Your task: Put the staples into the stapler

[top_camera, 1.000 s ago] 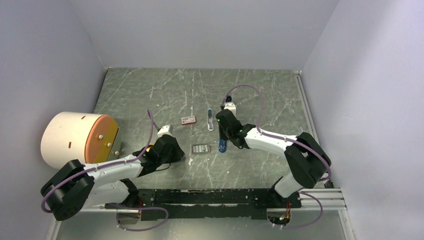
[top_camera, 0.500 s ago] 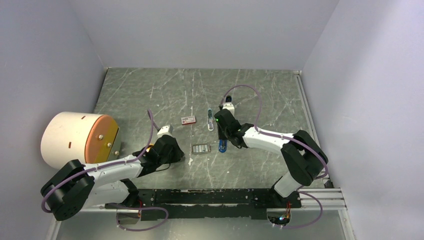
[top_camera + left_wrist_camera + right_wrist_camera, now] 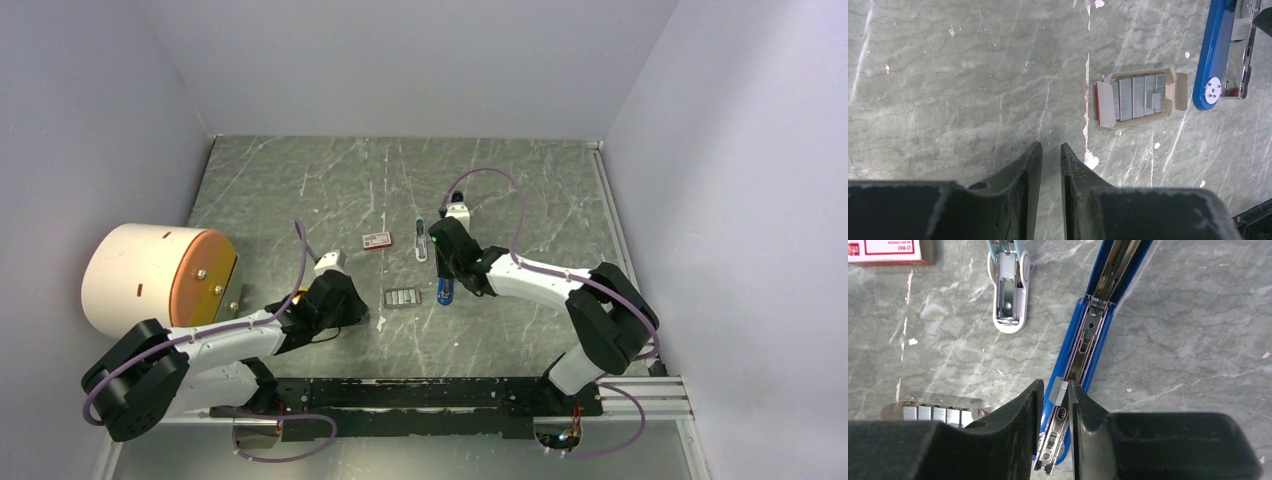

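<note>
The blue stapler (image 3: 444,291) lies open on the table, its metal channel facing up in the right wrist view (image 3: 1096,335). My right gripper (image 3: 1055,390) is right above the channel's near end, slightly open, with a short grey strip of staples (image 3: 1060,392) between its fingers. More staples (image 3: 402,297) lie in an open cardboard tray left of the stapler; they also show in the left wrist view (image 3: 1138,97). My left gripper (image 3: 1051,147) is slightly open and empty, low over bare table to the left of that tray.
A pale blue-grey piece (image 3: 421,243) and a red-and-white box (image 3: 377,239) lie behind the staples tray. A large white cylinder with an orange face (image 3: 150,275) stands at the left edge. Grey walls enclose the table.
The right arm has shifted very slightly over the stapler. The left arm has not moved.
</note>
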Controlling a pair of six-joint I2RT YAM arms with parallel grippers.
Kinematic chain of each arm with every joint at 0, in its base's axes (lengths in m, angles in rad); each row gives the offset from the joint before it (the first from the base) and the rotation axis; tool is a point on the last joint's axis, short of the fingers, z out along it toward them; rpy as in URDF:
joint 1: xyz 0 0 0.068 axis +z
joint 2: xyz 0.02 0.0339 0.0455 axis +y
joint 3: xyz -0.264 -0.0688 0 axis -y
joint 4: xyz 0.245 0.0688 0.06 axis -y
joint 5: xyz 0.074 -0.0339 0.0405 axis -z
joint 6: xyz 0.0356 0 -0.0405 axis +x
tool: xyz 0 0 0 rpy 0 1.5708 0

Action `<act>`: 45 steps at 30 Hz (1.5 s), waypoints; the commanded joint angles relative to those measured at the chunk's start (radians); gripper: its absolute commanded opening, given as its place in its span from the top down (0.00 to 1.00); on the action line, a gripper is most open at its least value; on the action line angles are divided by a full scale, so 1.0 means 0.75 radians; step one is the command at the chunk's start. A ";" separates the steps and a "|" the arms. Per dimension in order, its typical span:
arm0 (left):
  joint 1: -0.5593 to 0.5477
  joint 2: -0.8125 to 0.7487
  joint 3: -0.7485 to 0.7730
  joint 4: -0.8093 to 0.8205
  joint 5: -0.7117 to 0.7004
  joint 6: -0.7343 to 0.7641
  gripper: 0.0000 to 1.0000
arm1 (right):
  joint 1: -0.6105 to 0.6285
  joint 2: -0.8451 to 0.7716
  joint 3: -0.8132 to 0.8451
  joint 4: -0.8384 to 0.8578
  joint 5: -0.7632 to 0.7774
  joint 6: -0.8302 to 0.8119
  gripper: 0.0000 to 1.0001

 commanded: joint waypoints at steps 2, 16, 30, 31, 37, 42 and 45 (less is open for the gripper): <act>0.006 -0.021 -0.014 0.024 -0.036 -0.016 0.74 | 0.022 -0.040 0.081 -0.064 0.101 0.003 0.69; 0.006 -0.056 -0.060 0.080 -0.029 -0.040 0.74 | 0.115 0.261 0.454 -0.620 0.341 0.148 0.61; 0.006 -0.129 -0.107 0.042 -0.109 -0.026 0.74 | 0.246 0.604 0.824 -1.108 0.687 0.359 0.62; 0.007 -0.143 -0.113 0.019 -0.131 -0.037 0.74 | 0.253 0.623 0.843 -1.124 0.696 0.366 0.62; 0.013 -0.282 -0.159 -0.113 -0.238 -0.092 0.73 | 0.278 0.720 0.940 -1.211 0.737 0.401 0.64; 0.017 -0.391 -0.181 -0.185 -0.284 -0.108 0.73 | 0.286 0.767 0.971 -1.242 0.744 0.417 0.65; 0.018 -0.415 -0.191 -0.189 -0.287 -0.109 0.73 | 0.288 0.776 0.971 -1.242 0.742 0.415 0.65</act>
